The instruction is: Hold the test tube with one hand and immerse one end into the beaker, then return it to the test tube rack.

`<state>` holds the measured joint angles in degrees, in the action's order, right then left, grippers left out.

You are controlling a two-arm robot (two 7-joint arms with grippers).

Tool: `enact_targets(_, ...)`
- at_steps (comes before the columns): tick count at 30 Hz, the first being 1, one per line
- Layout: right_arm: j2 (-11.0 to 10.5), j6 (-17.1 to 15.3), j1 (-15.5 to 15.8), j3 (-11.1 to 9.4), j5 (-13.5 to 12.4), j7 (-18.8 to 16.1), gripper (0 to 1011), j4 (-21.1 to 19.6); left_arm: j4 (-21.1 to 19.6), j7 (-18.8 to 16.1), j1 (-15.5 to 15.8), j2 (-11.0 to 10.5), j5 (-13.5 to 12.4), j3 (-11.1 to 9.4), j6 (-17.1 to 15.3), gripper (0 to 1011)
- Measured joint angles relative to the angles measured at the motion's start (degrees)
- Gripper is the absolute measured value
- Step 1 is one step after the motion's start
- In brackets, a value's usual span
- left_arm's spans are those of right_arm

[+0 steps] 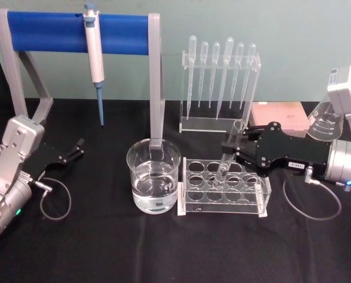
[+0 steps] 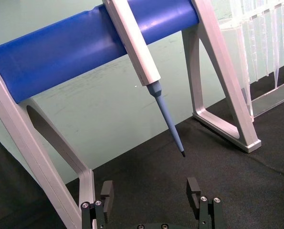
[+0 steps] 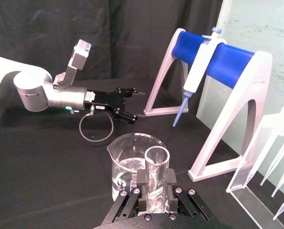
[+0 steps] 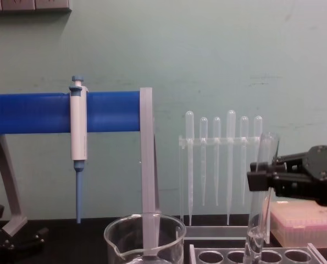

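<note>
Head view: the right gripper (image 1: 231, 148), a black two-fingered claw on a silver wrist, reaches in from the right and is clamped on the upper part of the long clear glass test tube (image 1: 228, 154). The tube leans slightly, and its round bottom sits in a hole of the clear acrylic tube rack (image 1: 223, 187). The wide clear glass beaker (image 1: 153, 175), partly filled with clear liquid, stands just beside the rack on its left, on the black table (image 1: 104, 247). The left gripper (image 1: 76, 148) rests idle at the far left, well apart from the glassware.

Left wrist view: the left gripper's fingers (image 2: 107, 194) stand wide apart with nothing between them, facing the white-and-blue pipettor (image 2: 146, 67) hanging on its blue-barred stand.

Right wrist view: the tube's open rim (image 3: 157, 157) rises between the closed pads, and the beaker (image 3: 132, 164) lies directly beyond it.

Chest view: the tube (image 4: 260, 198) is gripped near its top, its lower end down among the rack holes.

The step in hand looks like the lowering into the rack. Next, the tube probably needs lowering the rest of the way into the rack, then letting go.
</note>
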<state>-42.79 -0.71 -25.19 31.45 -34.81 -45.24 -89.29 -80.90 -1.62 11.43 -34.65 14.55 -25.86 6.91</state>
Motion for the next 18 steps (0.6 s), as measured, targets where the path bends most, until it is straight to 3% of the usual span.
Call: enact_targets(18, 2.95, 2.16, 0.80, 0.76, 2.92, 0.08, 236, 4.58, 0.00, 0.00, 0.00, 0.00, 0.00, 0.00, 0.00, 1000)
